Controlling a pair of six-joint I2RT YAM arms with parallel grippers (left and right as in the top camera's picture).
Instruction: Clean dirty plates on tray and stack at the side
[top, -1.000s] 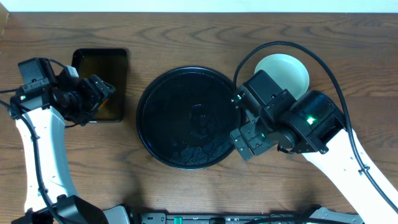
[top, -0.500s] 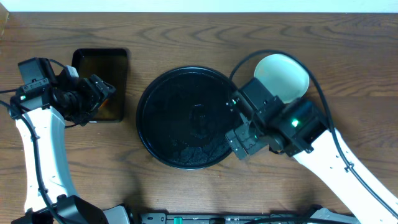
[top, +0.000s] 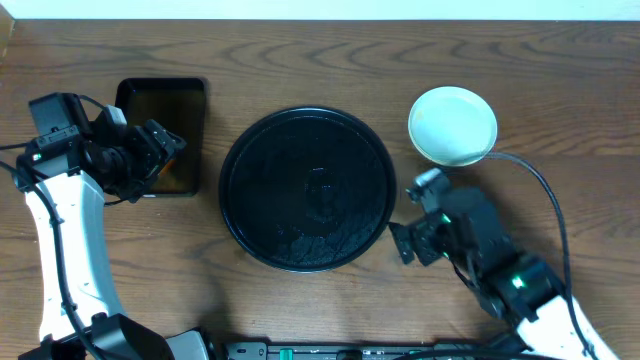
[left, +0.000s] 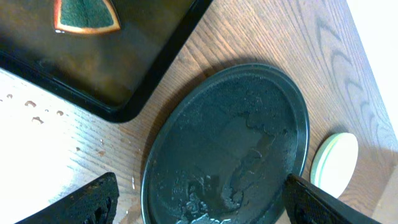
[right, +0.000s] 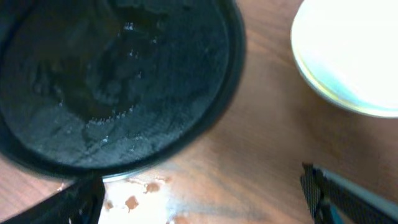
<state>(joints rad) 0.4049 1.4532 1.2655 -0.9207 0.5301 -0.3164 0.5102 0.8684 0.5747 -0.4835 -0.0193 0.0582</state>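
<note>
Plates beside tray, apart from spread right end effector

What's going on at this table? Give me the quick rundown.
Neither arm is holding anything. The round black tray carries no plates, only a wet film. The plates sit stacked on the table beside it, on the right arm's side. The left gripper hangs open over the rectangular black tray, where a green sponge lies. The right gripper is open above the table, just off the round tray's rim. The job looks about finished.
</note>
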